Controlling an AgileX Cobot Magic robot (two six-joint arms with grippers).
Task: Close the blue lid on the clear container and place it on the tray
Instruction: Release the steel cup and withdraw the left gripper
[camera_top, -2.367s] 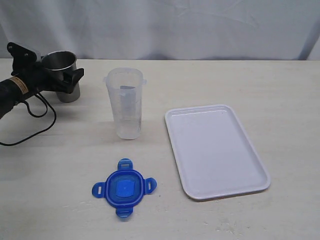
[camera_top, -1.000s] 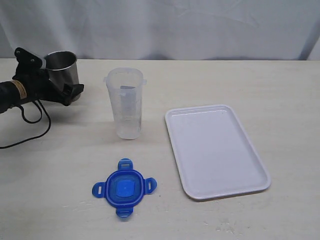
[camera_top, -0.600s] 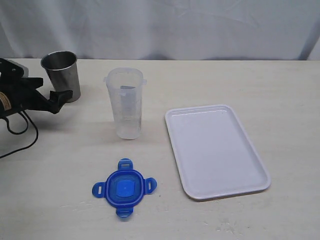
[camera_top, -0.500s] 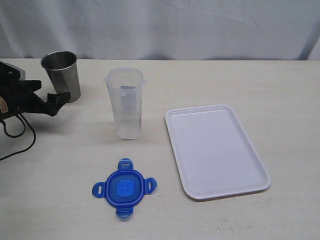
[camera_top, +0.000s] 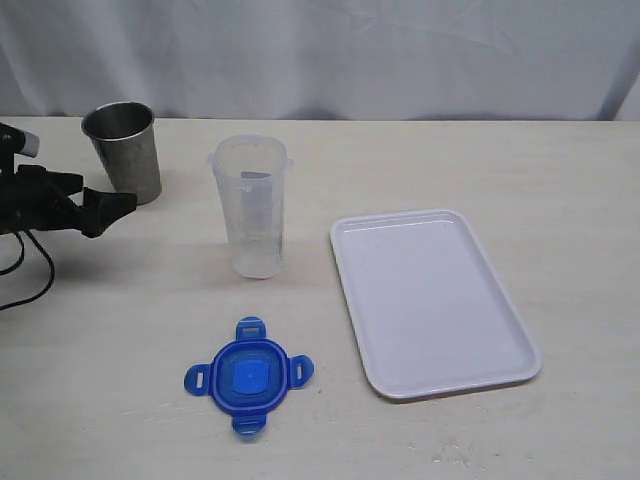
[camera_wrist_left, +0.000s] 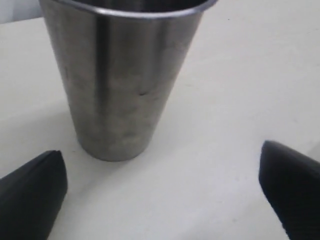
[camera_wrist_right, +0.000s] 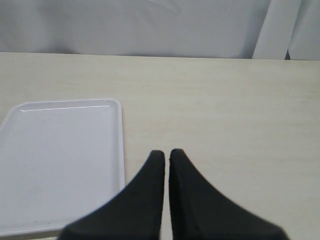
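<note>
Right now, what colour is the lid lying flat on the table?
Blue all over, its four tabs included. The lid shows best in the exterior view.

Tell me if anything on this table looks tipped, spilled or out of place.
Nothing stands out. The clear container and the metal cup stand upright, the blue lid lies flat, apart from both, and the tray sits flat. No spill or damage shows.

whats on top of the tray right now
Nothing. In the exterior view the tray shows its whole white surface bare. In the right wrist view the shut right gripper covers one corner of it, but the exterior view shows that corner bare too.
</note>
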